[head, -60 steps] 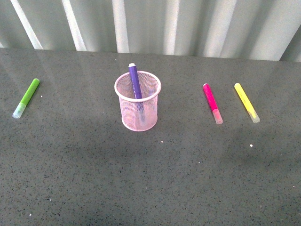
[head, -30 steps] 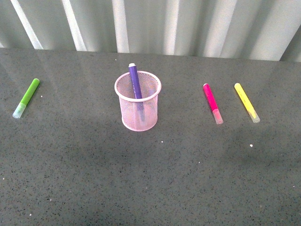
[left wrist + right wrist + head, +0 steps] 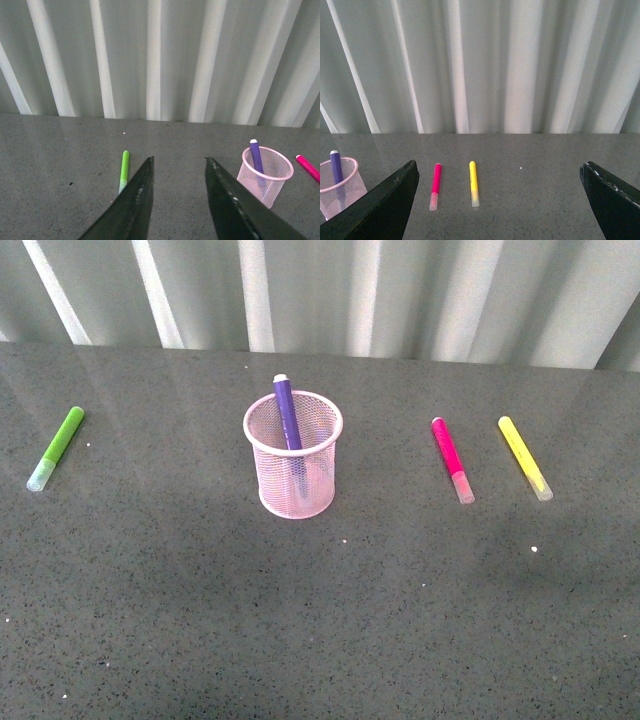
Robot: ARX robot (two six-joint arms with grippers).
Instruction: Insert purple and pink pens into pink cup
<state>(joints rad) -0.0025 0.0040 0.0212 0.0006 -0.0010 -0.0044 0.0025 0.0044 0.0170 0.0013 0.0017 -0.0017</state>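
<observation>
The pink cup is a pale wire-mesh cylinder with a solid rolled rim, a little narrower at the foot. It stands upright on the dark grey speckled table. Inside it the purple pen leans against the far side, and its white-tipped end rises above the rim. Its lower part shows only through the mesh, and its clear cap is probably at the bottom, but this is hard to make out. The pink pen lies flat on the table to the right of the cup, well apart from it, with its translucent cap toward the camera. Near it, further right, lies a yellow marker, and far to the left a lime-green marker. A pale ribbed wall closes the back. The left gripper has two dark tapered fingers that are spread apart. The right gripper is spread much wider, and its fingers are cut off by the picture edges.
</observation>
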